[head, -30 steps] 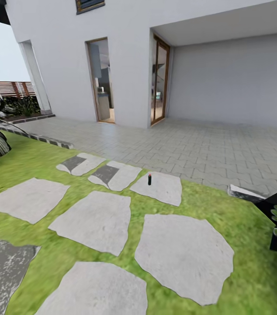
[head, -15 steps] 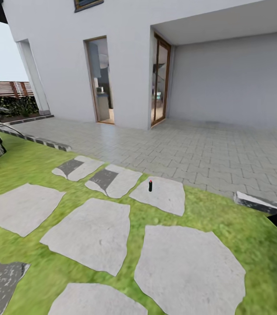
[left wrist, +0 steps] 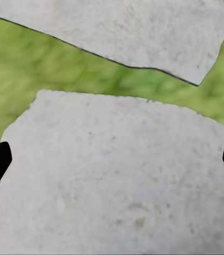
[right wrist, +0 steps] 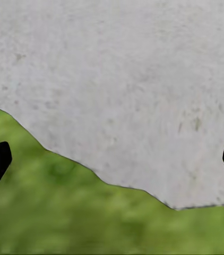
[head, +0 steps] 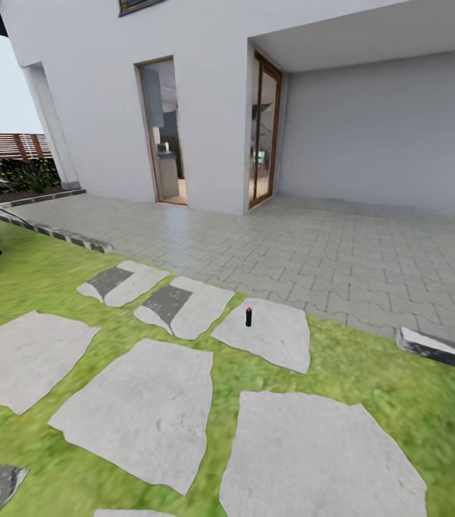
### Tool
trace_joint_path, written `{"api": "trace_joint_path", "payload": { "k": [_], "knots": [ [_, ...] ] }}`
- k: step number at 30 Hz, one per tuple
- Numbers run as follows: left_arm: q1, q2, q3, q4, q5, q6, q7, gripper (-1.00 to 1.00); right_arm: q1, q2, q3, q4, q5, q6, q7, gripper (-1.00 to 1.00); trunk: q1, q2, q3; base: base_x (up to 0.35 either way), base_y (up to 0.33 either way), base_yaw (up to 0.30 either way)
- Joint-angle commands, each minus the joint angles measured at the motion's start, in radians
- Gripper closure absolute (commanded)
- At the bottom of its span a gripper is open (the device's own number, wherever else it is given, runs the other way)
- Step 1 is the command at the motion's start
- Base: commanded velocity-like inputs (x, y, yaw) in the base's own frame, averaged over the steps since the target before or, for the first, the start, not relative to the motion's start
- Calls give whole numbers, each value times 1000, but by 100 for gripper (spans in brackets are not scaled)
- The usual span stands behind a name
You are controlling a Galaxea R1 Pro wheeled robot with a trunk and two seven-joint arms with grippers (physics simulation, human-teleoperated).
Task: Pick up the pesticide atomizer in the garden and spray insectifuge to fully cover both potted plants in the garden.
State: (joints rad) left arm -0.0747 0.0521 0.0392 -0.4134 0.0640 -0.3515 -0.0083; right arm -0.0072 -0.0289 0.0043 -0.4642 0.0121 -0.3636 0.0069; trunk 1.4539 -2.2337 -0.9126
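The small dark pesticide atomizer with a red top (head: 248, 316) stands upright on a pale grey stepping stone (head: 270, 334) at twelve o'clock, ungrasped, since both arms' jaws hang spread wide, empty, over slabs.

Both the left gripper (left wrist: 112, 159) and the right gripper (right wrist: 112, 159) have plain black, blunt-tipped fingers.

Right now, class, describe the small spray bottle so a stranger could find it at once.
Start at the white house and drop down its paved terrace to the lawn's pale flat stepping stones. On the stone nearest the terrace edge stands the slim dark pesticide atomizer with a red top, the only upright thing among the flat slabs.
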Motion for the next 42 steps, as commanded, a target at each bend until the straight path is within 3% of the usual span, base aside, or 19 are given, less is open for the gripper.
{"api": "trace_joint_path", "payload": {
  "k": [1, 25, 42],
  "knots": [
    [0, 0, -1, 1, 7, -3, -1, -100, 0, 0, 0, 0, 1, -3, 1, -100, 0, 0, -1, 339, 58, 0],
    [0, 0, -1, 1, 7, -3, -1, -100, 0, -2, 0, -1, 2, -3, 1, -100, 0, 0, -1, 332, 142, 0],
    [0, 0, -1, 1, 7, -3, -1, -100, 0, -2, 0, 1, 2, -3, 1, -100, 0, 0, -1, 333, 46, 0]
  ]
}}
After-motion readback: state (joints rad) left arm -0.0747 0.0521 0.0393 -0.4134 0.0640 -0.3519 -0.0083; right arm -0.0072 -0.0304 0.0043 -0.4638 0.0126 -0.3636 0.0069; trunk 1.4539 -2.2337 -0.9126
